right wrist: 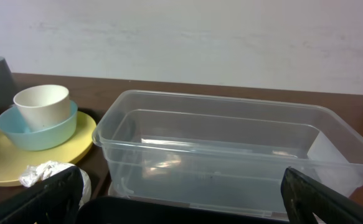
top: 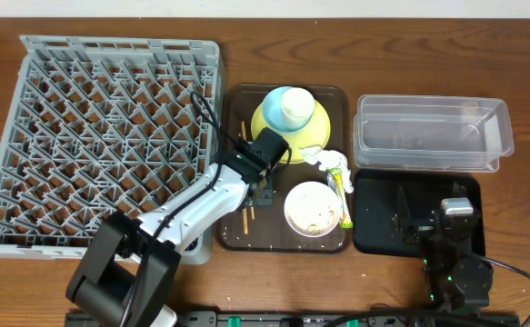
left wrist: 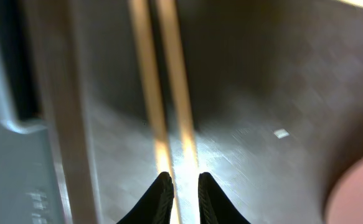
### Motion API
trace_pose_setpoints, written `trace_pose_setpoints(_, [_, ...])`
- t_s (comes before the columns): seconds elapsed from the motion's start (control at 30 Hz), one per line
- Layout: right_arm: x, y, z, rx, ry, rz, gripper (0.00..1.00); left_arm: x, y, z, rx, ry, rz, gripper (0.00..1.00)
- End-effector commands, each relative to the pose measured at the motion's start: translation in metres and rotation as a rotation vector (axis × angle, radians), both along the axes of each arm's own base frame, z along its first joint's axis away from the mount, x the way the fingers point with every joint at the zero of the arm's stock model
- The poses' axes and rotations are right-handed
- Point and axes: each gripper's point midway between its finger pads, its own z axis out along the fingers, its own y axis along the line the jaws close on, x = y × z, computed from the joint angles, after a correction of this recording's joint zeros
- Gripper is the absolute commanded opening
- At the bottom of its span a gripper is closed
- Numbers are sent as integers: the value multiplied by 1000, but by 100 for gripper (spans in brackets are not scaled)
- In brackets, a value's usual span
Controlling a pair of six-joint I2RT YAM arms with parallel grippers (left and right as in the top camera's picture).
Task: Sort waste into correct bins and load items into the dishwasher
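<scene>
Overhead: the left gripper (top: pixel 263 186) hangs over the chopsticks (top: pixel 246 220) on the brown tray (top: pixel 274 240), beside the rack (top: pixel 101 136). The right gripper (top: pixel 419 221) is above the black tray (top: pixel 374 238).

Left wrist: the fingertips (left wrist: pixel 161 194) are nearly closed, in line with one chopstick. Whether they grip it cannot be told.

Right wrist: the jaws are wide apart and empty, facing the tub (right wrist: pixel 231 155).

robot manipulation bench staged as a dish-clearing station. a brown wooden table (top: pixel 519 54) against a plain white wall (right wrist: pixel 181 37) carries a grey dish rack (top: pixel 101 136), a clear tub (top: pixel 428 136) and a black tray (top: pixel 371 193). left arm (top: pixel 192 209) and right arm (top: pixel 453 268) stand at its near edge
</scene>
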Motion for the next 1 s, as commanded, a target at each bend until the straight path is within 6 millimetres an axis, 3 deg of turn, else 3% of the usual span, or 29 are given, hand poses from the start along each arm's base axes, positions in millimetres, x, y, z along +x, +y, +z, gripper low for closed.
trace_pose_setpoints(0.0, [0,-3,0,15,1,-9,99,14,21,9,109,-94,16,17])
trace_pose_setpoints(0.27, [0,-3,0,15,1,-9,99,23,26,6,146,-135,30,17])
trace_pose_setpoints(0.7, [0,-3,0,15,1,-9,99,23,27,-28,187,-89,27,17])
trace_pose_setpoints(0.77, [0,-3,0,15,1,-9,99,22,28,-33,192,-77,46,24])
trace_pose_setpoints(0.97, [0,-3,0,15,1,-9,99,18,30,-43,210,-50,46,24])
